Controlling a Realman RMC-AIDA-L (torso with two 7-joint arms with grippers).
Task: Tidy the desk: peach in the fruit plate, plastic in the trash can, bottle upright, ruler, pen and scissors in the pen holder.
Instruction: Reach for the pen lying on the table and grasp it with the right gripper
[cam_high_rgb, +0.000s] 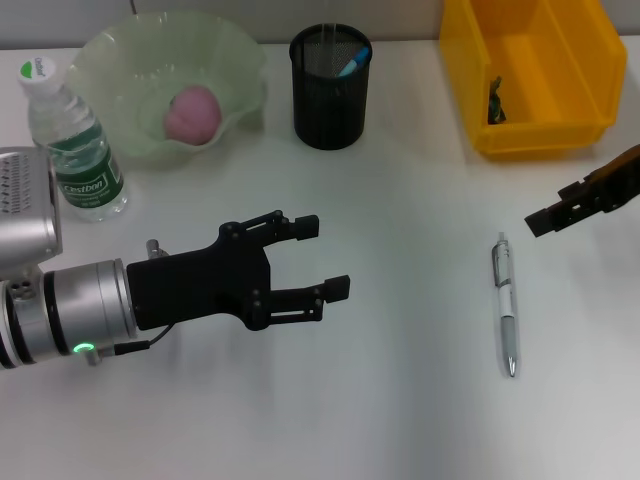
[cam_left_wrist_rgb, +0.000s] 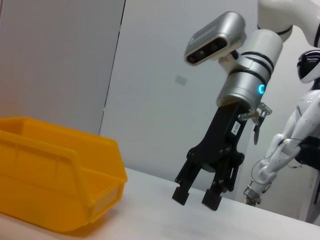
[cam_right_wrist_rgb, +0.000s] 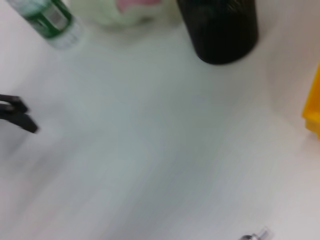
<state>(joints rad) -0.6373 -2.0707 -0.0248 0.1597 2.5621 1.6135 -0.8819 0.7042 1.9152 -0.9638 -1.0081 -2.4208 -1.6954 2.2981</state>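
A silver pen (cam_high_rgb: 506, 308) lies on the white table at the right. My right gripper (cam_high_rgb: 552, 208) hovers just beyond it near the table's right edge, open and empty; the left wrist view shows this right gripper (cam_left_wrist_rgb: 196, 196) pointing down at the table. My left gripper (cam_high_rgb: 325, 258) hangs open and empty over the table's middle. The pink peach (cam_high_rgb: 191, 112) rests in the green fruit plate (cam_high_rgb: 120, 60). The bottle (cam_high_rgb: 72, 140) stands upright at the left. The black mesh pen holder (cam_high_rgb: 329, 95) holds a blue-tipped item. Ruler, scissors and plastic are out of view.
A yellow bin (cam_high_rgb: 545, 130) stands at the back right with a small dark item (cam_high_rgb: 495, 100) inside. The right wrist view shows the pen holder (cam_right_wrist_rgb: 220, 30), the bottle (cam_right_wrist_rgb: 47, 17) and the bin's edge (cam_right_wrist_rgb: 312, 110).
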